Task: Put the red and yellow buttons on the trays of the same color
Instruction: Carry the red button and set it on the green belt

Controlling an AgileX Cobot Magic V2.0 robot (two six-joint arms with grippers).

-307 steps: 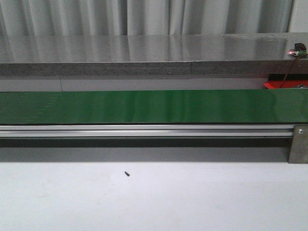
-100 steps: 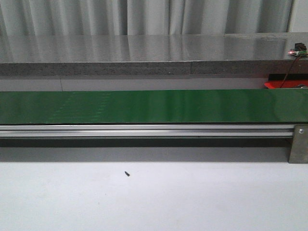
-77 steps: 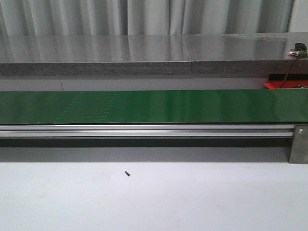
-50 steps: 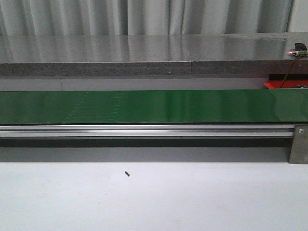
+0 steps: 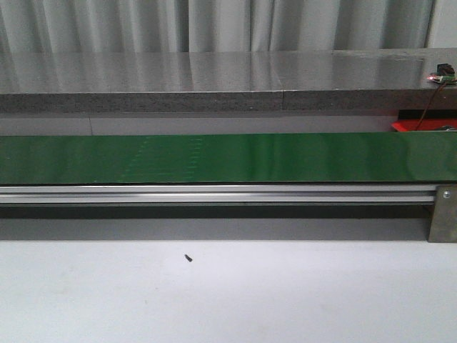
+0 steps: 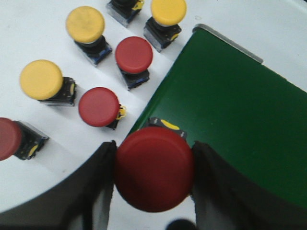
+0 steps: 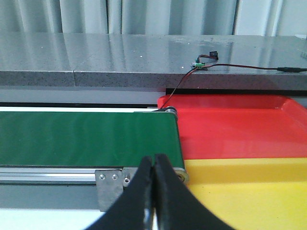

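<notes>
— From the front, what do you make out?

— Just the green belt (image 5: 228,158) running across, bare as far as I can see, with a sliver of the red tray (image 5: 423,126) at its far right. No arms or buttons show there.

— And over the left arm?

— The left gripper (image 6: 153,184) is clamped on a red button (image 6: 154,167), one finger on each side of its cap, right at the belt's edge (image 6: 230,120). On the white table (image 6: 29,28) beside it stand the loose ones: yellow caps (image 6: 41,79) (image 6: 85,24) (image 6: 168,11) and red caps (image 6: 99,106) (image 6: 134,54), with another red one (image 6: 9,139) at the picture's border.

— The right arm?

— The right gripper (image 7: 154,187) has its fingers pressed together with nothing between them, hanging by the belt's end. Past that end lie the red tray (image 7: 230,129) and the yellow tray (image 7: 244,191), side by side, and I see no buttons on either.

— So how far along?

— Barely begun, I'd say. Nothing is sorted yet; one red button is in hand, likely bound for the belt, and at least six wait on the table.
</notes>
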